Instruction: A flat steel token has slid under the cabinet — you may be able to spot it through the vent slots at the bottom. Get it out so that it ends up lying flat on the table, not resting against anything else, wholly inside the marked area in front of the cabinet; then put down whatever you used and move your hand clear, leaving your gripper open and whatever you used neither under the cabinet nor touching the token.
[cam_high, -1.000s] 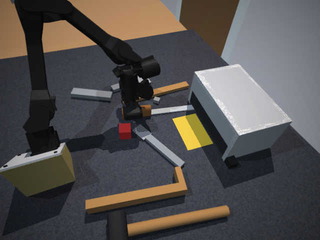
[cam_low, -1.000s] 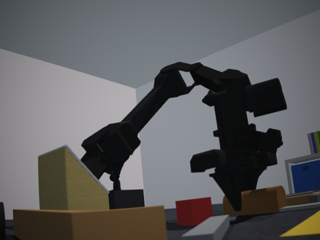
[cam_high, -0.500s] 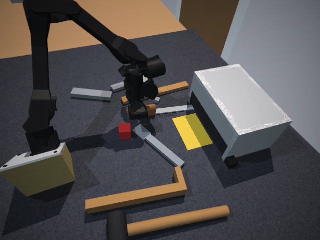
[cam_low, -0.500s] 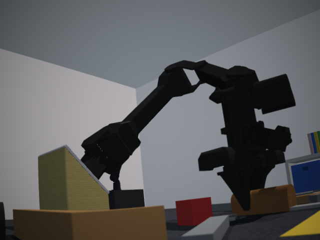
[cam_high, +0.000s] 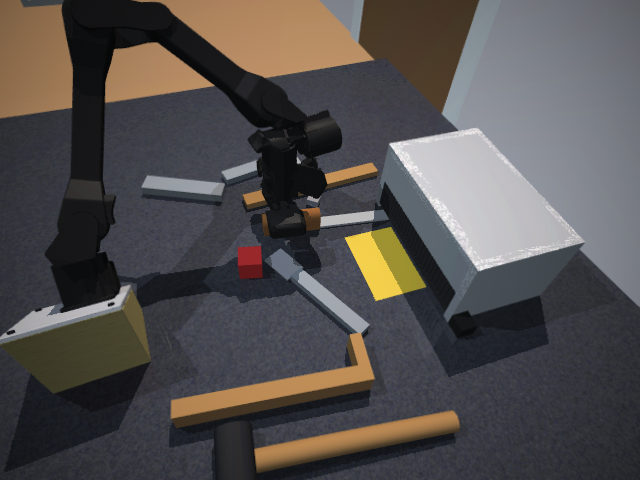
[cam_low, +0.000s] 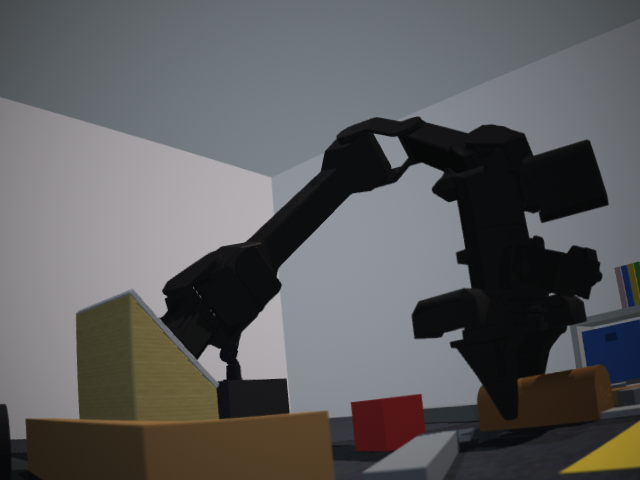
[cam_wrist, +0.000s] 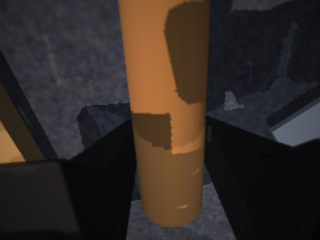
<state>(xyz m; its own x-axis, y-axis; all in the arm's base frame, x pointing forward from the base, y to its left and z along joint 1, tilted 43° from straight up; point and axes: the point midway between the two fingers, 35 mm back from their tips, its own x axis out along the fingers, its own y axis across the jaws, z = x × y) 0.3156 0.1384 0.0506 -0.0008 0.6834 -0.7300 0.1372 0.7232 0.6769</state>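
Note:
My gripper (cam_high: 292, 225) (cam_low: 523, 401) (cam_wrist: 165, 126) is shut on the round orange handle (cam_high: 313, 219) (cam_low: 566, 395) (cam_wrist: 162, 60) of a tool. The handle lies level, at or just above the table. The tool's thin pale blade (cam_high: 346, 219) points at the cabinet (cam_high: 491, 206). The blade's far end is at the left end of the cabinet's dark vented front (cam_high: 418, 242); whether its tip is inside cannot be told. The yellow marked area (cam_high: 369, 263) (cam_low: 615, 449) lies in front of the cabinet, beside the blade. The token is not visible in any view.
A red block (cam_high: 250, 262) (cam_low: 387, 426) and an angled grey bar (cam_high: 330, 303) lie near the gripper. An orange bar (cam_high: 354, 175) and grey bar (cam_high: 183, 189) lie behind. An L-shaped orange bar (cam_high: 273, 391) and mallet (cam_high: 356, 439) lie in front. A black block (cam_high: 463, 324) is at the cabinet's near corner.

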